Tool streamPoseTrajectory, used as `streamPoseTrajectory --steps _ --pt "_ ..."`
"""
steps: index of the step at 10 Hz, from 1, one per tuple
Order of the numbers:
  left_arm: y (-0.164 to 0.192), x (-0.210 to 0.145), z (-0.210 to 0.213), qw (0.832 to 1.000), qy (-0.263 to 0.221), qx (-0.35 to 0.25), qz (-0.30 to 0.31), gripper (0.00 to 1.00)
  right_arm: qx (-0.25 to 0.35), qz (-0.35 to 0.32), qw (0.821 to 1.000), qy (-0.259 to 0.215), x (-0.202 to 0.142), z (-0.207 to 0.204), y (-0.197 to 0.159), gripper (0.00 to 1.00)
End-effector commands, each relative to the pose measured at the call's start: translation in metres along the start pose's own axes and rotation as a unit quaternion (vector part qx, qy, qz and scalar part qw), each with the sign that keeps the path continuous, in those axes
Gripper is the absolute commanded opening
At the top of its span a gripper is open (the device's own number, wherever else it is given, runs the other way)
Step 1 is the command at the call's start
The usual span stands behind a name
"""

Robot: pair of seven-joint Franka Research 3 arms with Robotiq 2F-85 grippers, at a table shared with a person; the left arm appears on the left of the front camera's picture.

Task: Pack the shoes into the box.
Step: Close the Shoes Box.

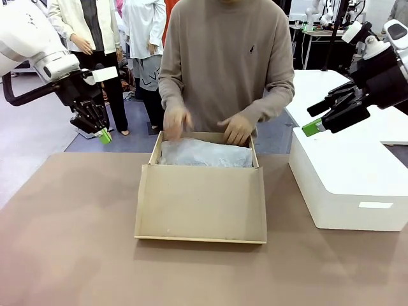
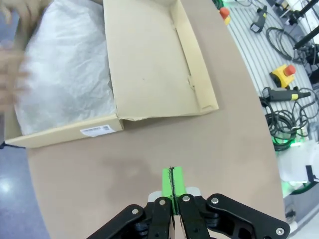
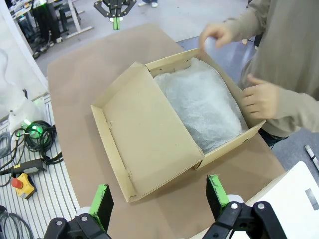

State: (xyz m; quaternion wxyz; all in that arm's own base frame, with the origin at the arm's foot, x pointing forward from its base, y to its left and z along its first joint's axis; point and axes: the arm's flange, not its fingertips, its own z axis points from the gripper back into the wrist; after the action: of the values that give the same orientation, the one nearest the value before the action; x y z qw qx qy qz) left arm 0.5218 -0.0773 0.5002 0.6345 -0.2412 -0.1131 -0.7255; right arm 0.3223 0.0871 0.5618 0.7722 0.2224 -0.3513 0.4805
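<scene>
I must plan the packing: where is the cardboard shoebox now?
In the front view, the cardboard shoebox lies open in the middle of the table, left of the white box, with the person's hands at its far rim.

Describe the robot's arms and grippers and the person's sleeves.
Both arms are white with rounded joints: left arm, right arm. The left gripper and right gripper are black linkages with green pads. The person's sleeves are taupe knit.
</scene>
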Motion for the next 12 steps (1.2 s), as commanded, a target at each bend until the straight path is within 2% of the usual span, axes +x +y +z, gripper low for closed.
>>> streamPoseTrajectory --steps 1,4,8,12 --pt "-0.001 -0.002 0.0 1.0 0.006 -0.001 -0.002 0.0 0.008 0.01 1.0 -0.014 0.002 -0.001 -0.004 1.0" --pt "0.0 0.002 -0.001 1.0 0.001 -0.001 -0.001 0.0 0.008 0.01 1.0 -0.014 0.002 -0.001 -0.004 1.0" --pt "0.022 -0.028 -0.036 0.997 0.001 -0.037 -0.065 0.0 0.008 0.01 1.0 -0.014 0.002 -0.001 -0.004 1.0" --pt "0.036 -0.058 -0.071 0.996 -0.037 -0.05 -0.061 0.0 0.008 0.01 1.0 -0.014 0.002 -0.001 -0.004 1.0"
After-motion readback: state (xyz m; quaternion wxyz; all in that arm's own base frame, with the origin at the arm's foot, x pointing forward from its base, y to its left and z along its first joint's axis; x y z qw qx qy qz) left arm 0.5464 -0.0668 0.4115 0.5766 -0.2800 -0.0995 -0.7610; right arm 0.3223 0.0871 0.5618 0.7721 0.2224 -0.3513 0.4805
